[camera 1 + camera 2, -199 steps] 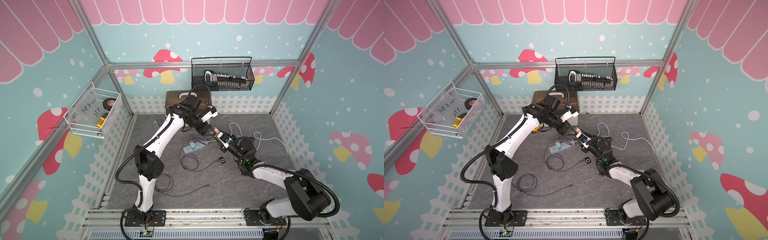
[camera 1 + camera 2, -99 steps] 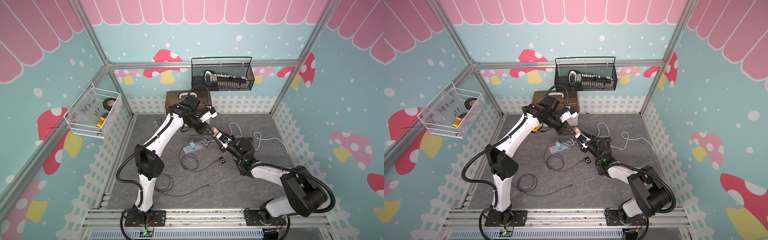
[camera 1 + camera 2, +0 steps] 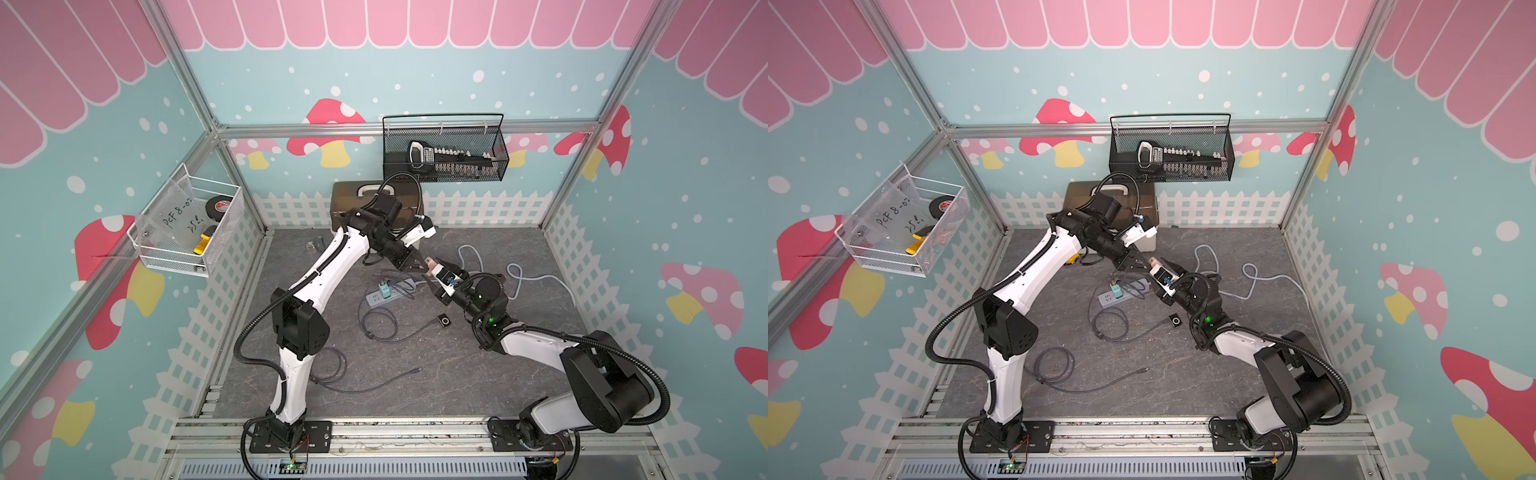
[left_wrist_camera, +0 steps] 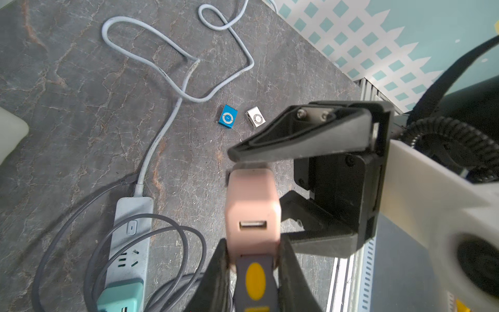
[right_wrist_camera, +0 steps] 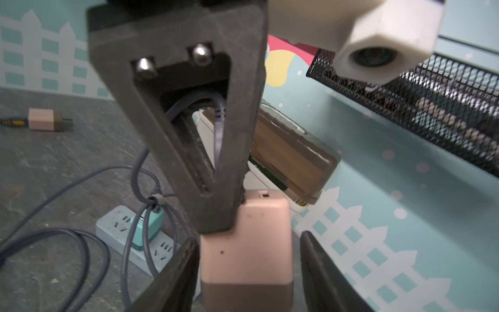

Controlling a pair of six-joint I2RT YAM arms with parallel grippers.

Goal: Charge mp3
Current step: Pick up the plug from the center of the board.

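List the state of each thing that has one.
Charger, held in the air, cable plugged in.
Left gripper, shut on charger's cable plug.
Right gripper, open, flanking charger.
Power strip, teal adapter plugged in.
Blue player, lying loose, no cable.
Silver player, lying loose, no cable.

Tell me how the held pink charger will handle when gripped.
Likely stiff: the held pink charger is a solid-looking box. Its smooth, rounded edges could slip in a narrow pinch. Probably light, as the left hand holds it by its cable plug.
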